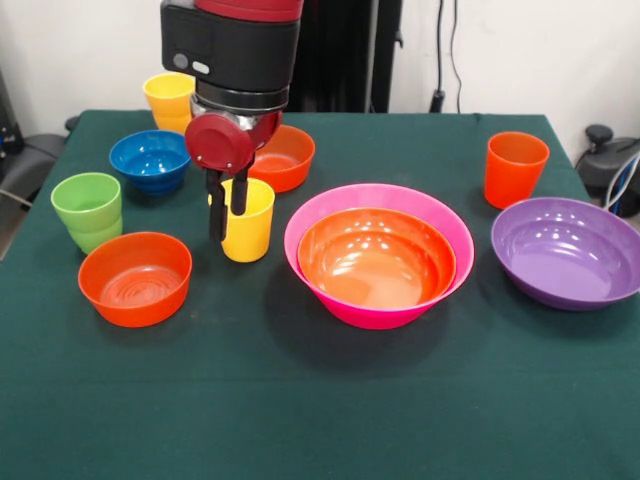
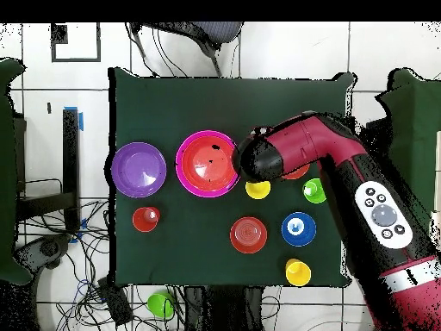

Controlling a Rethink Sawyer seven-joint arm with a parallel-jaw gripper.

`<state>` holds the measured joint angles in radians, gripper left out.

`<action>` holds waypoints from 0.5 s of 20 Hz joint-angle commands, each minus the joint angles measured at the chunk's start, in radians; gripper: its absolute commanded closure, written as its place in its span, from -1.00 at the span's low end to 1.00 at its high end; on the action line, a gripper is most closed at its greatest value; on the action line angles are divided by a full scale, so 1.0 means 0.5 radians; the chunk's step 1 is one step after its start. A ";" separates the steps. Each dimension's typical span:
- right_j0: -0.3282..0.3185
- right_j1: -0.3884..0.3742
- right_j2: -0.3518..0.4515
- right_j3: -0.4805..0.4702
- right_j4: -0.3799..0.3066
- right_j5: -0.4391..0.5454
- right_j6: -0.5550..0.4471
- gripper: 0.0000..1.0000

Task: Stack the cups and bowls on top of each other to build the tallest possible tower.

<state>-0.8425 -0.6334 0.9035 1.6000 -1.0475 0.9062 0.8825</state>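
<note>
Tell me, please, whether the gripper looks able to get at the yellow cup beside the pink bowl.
Probably yes: the gripper hangs higher than the yellow cup and in front of it, both fingers clear of the rim, and nothing lies between them.

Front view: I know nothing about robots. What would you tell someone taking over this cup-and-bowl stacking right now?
Gripper: up in the air, higher than the yellow cup beside the pink bowl and in front of it; grip unclear.
Done: large orange bowl nested in the pink bowl.
Standing alone: purple bowl, blue bowl, near small orange bowl, far small orange bowl, green cup, orange cup, far yellow cup.
Left: stack all of these on.
</note>
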 commanded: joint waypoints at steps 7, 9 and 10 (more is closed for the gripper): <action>0.184 0.115 -0.288 -0.074 -0.208 0.271 -0.688 -1.00; 0.191 0.125 -0.307 -0.077 -0.207 0.272 -0.687 -1.00; 0.195 0.131 -0.316 -0.077 -0.204 0.274 -0.687 -1.00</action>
<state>-0.7905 -0.6332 0.8438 1.6000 -1.0543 0.9225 0.8821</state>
